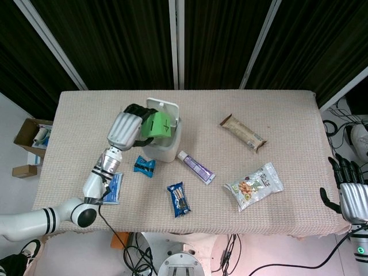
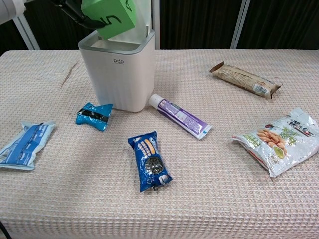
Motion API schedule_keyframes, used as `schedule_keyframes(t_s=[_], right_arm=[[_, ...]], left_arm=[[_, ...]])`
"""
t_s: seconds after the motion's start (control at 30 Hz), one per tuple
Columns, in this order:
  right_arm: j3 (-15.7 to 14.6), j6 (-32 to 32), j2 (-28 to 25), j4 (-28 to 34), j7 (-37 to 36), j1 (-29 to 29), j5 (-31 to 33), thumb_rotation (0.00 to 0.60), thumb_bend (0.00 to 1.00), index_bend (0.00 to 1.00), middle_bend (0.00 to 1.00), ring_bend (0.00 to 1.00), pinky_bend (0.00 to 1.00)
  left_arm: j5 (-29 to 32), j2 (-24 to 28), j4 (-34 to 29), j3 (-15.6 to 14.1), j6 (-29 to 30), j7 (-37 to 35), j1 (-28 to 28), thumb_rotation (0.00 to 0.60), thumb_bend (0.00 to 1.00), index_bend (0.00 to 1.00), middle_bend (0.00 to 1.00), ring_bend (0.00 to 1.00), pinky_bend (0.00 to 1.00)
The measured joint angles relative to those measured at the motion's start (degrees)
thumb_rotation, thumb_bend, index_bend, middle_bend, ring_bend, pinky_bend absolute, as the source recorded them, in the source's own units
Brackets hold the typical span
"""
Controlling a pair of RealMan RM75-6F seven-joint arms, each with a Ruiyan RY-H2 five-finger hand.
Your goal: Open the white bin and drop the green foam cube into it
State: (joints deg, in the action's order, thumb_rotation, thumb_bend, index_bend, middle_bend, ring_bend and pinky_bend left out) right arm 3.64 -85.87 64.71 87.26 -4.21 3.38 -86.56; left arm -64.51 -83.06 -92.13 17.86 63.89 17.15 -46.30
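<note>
The white bin point(image 1: 164, 150) point(image 2: 119, 74) stands on the table's left half with its lid point(image 1: 165, 107) tipped up at the back. My left hand point(image 1: 127, 130) point(image 2: 75, 11) grips the green foam cube point(image 1: 157, 125) point(image 2: 108, 17) and holds it right above the bin's open mouth. My right hand point(image 1: 351, 190) hangs off the table's right front corner in the head view, fingers spread and holding nothing; the chest view does not show it.
On the beige cloth lie a small blue wrapper point(image 2: 93, 115), a blue pouch point(image 2: 22, 145), a dark blue snack pack point(image 2: 149, 160), a purple tube point(image 2: 180, 115), a brown bar point(image 2: 245, 79) and a nut bag point(image 2: 281, 140). A cardboard box point(image 1: 31, 135) sits on the floor at left.
</note>
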Motion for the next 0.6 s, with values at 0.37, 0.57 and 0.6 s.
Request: schedule_keyframes(t_s=[0.37, 0.57, 0.6], right_arm=[[0.2, -0.1, -0.2, -0.3, -0.7, 0.0, 0.2, 0.6, 0.35, 0.0, 0.0, 0.0, 0.0], [0.1, -0.1, -0.1, -0.2, -0.6, 0.0, 0.0, 0.6, 0.35, 0.0, 0.0, 0.0, 0.0], [0.1, -0.1, 0.0, -0.3, -0.6, -0.1, 0.0, 0.6, 0.35, 0.0, 0.0, 0.0, 0.0]], left_arm=[[-0.2, 1.3, -0.2, -0.6, -0.7, -0.9, 0.1, 0.6, 0.16, 0.0, 0.0, 0.08, 0.19], [-2.3, 4.2, -3.8, -1.8, 1.1, -1.3, 2.1, 0.6, 0.11, 0.0, 0.0, 0.08, 0.19], [-2.8, 5.0, -4.7, -2.2, 1.5, -1.2, 2.6, 0.599, 0.11, 0.0, 0.0, 0.08, 0.19]])
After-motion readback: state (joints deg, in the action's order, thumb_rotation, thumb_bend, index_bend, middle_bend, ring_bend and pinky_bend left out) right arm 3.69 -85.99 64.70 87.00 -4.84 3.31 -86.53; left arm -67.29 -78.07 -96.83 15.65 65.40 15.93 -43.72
